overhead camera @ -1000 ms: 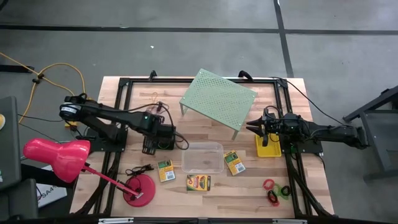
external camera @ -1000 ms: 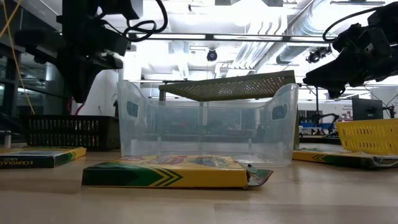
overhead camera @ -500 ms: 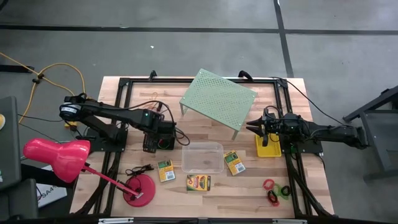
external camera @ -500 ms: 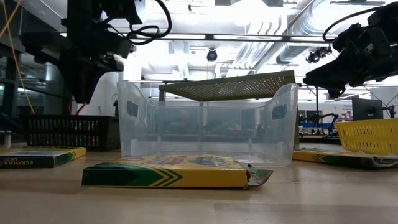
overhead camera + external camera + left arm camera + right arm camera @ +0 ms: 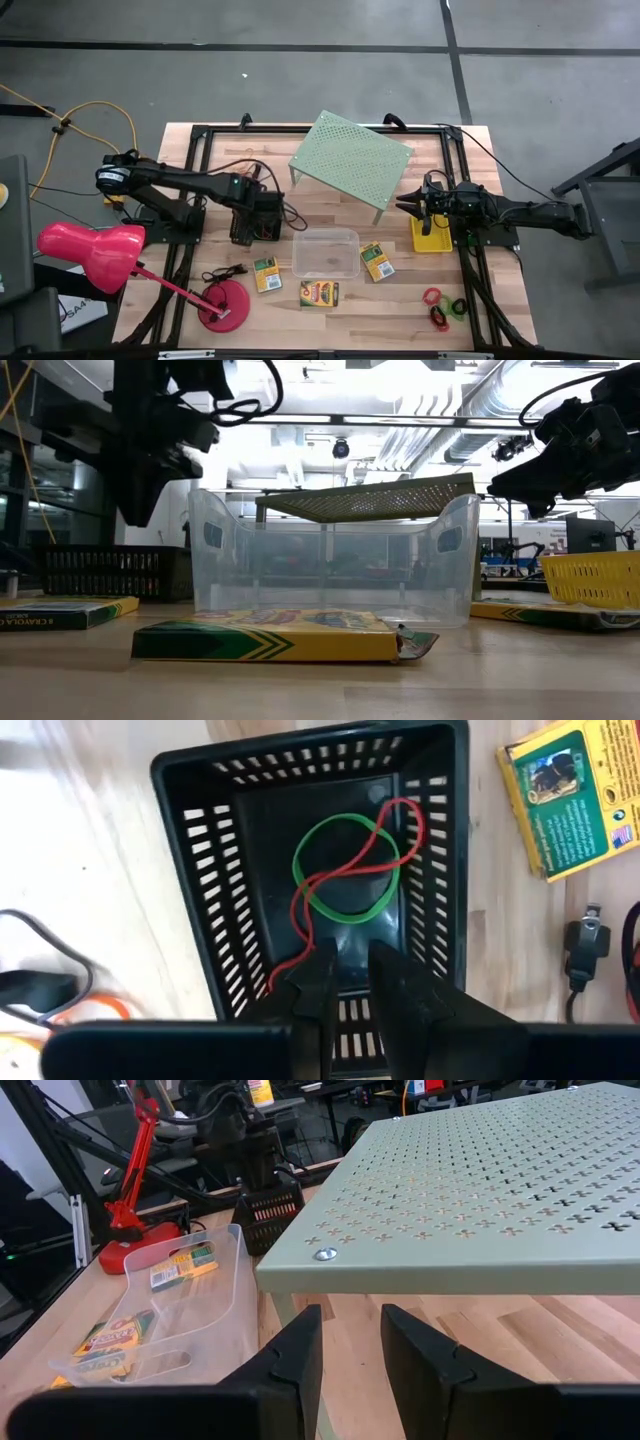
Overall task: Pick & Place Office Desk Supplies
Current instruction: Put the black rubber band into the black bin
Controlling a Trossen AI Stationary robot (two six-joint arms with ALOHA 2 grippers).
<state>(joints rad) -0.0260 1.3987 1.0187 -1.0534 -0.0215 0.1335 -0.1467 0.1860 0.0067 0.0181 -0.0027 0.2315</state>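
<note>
My left gripper [image 5: 347,955] points down, open, over the left part of the small black mesh tray [image 5: 300,755], and nothing is between its fingers. A green rubber band [image 5: 345,870] and a red rubber band [image 5: 300,910] lie crossed on the tray's floor. In the high view the gripper [image 5: 258,215] covers most of the tray [image 5: 240,235]. My right gripper [image 5: 405,208] waits open at the table's right, above the yellow basket [image 5: 432,238], facing the pale green shelf [image 5: 480,1190].
A clear tub [image 5: 326,253] stands mid-table with three green-and-yellow boxes [image 5: 265,273] [image 5: 320,293] [image 5: 376,260] around it. Coloured rings [image 5: 440,305] lie at the near right. The pink lamp [image 5: 90,250] and its base [image 5: 223,303] fill the near left, and a black plug [image 5: 225,272] lies beside them.
My left gripper has turned a little over the black tray and stayed at the same height. Its fingers have opened, and the red rubber band that hung from them now lies in the tray.
</note>
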